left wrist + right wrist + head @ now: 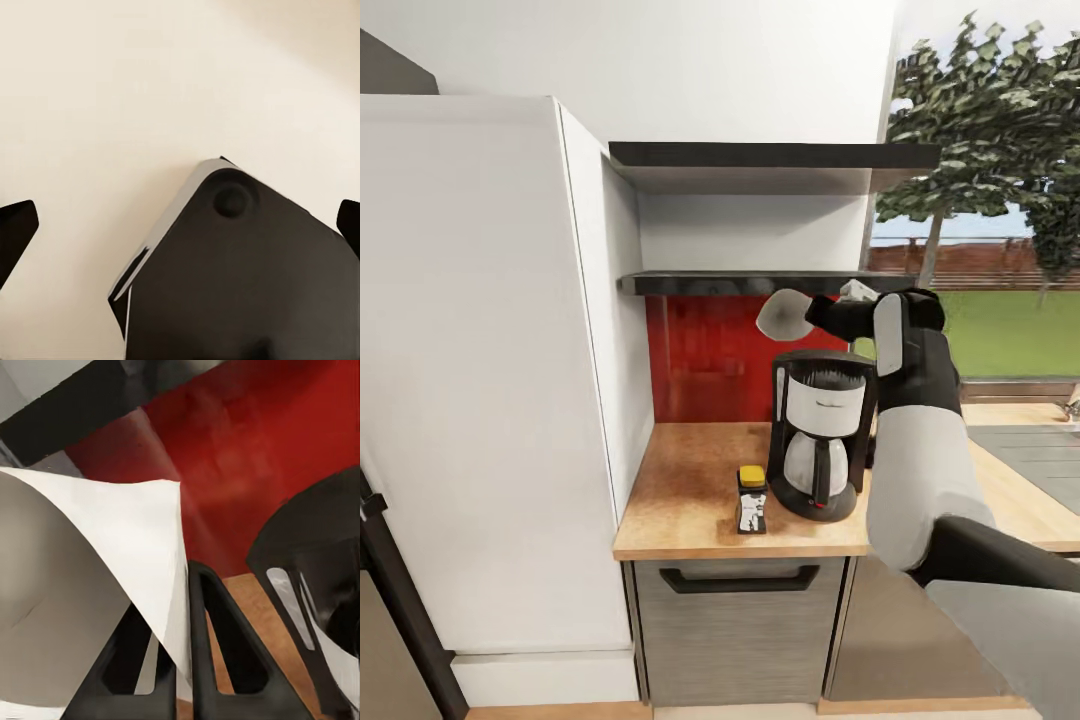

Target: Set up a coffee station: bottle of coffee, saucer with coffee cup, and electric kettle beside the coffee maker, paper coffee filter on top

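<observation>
White paper filter (784,314) hanging just above the coffee maker (819,434).
Right gripper (812,312) is pinching its edge; left fingers (16,229) are spread, released; bottle (751,500) is standing beside the maker.

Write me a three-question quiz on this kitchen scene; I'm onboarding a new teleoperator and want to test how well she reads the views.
1. True or false: the small dark squarish coffee bottle with the yellow cap stands on the light tan wood-grain countertop.
2. What does the right gripper hold?
A. a white cup
B. the white paper cone filter
C. a glass kettle
3. Fill in: the filter is held above the tall black-and-white coffee maker and just below the lower glossy black ____.

Key: 1 true; 2 B; 3 shelf.
</observation>
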Controlling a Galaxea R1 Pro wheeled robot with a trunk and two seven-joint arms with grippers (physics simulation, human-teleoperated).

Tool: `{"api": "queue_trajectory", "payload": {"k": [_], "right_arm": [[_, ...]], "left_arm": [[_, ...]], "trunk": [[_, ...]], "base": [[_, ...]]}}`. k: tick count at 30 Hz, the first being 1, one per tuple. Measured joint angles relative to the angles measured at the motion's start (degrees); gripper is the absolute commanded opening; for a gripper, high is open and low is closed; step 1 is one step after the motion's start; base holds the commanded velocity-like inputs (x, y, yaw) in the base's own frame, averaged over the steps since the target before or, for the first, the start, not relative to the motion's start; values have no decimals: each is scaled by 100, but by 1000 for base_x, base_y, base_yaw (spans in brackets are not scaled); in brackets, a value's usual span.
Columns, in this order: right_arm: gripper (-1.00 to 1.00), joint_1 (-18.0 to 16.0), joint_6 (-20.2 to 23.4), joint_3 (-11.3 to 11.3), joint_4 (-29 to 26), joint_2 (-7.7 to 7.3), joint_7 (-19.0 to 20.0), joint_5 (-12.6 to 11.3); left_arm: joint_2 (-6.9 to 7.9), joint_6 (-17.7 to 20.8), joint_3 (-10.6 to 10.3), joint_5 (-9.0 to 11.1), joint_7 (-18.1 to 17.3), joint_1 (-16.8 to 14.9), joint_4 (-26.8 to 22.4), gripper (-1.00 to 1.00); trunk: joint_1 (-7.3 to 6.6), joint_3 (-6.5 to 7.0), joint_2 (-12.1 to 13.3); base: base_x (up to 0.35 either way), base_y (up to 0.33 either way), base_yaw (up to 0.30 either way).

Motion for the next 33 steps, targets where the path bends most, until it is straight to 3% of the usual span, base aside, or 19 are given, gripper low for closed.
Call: {"api": "queue_trajectory", "payload": {"k": [1, 2, 5, 9, 12, 17, 24, 25, 28, 29, 33], "right_arm": [[-100, -177, 1, -124, 348, 0, -167, -1], [-100, -610, 5, -470, 1298, 0, -716, 36], [-100, -1101, 9, -883, 2753, -1, -1138, 37], [-100, -1535, 10, -1121, 3769, 1, -1552, 46], [-100, -2041, 6, -1305, 4832, -6, -1786, 20], [-100, -2750, 5, -1751, 5960, -290, -1873, 32], [-100, -3386, 22, -2094, 6261, -413, -1881, -4], [-100, -3648, 22, -2126, 6261, -462, -2138, 11], [-100, -3849, 22, -2133, 6255, -520, -2522, 11], [-100, -4025, 16, -2128, 6081, -580, -2675, 37], [-100, -4059, 8, -2130, 5246, -478, -2708, 45]], "left_arm": [[-3, 1, 0, 12, -2, 0, 3, 100], [-11, 2, -1, 29, -1, 0, 6, 100], [-18, -2, 2, 44, 0, 0, 43, 100], [-21, -13, 1, 44, 0, 0, 186, 100], [-21, -16, 5, 44, 0, 0, 235, 100], [-21, -17, 21, 48, 0, 0, 252, 100], [-21, -17, 17, 45, 0, 0, 255, 100], [-15, -23, 16, 44, -2, 0, 254, 100], [-13, -25, 14, 45, 0, 0, 254, 100], [-13, -48, 14, 44, 0, 0, 254, 100], [-6, -58, 16, 45, 0, 0, 254, 100]], "trunk": [[0, 0, 0], [0, 0, 0], [0, 0, 0], [0, 0, -1], [0, 0, -2], [0, 0, -2], [-1, 0, -2], [2, 2, 1], [0, 0, -1], [0, 2, -1], [-1, 0, -3]], "base": [[0, 0, 0], [0, 0, 0], [0, 0, 0], [0, 0, 0], [0, 0, 0], [0, 0, 0], [0, 0, 0], [0, 0, 0], [0, 0, 0], [0, 0, 0], [0, 0, 0]]}}
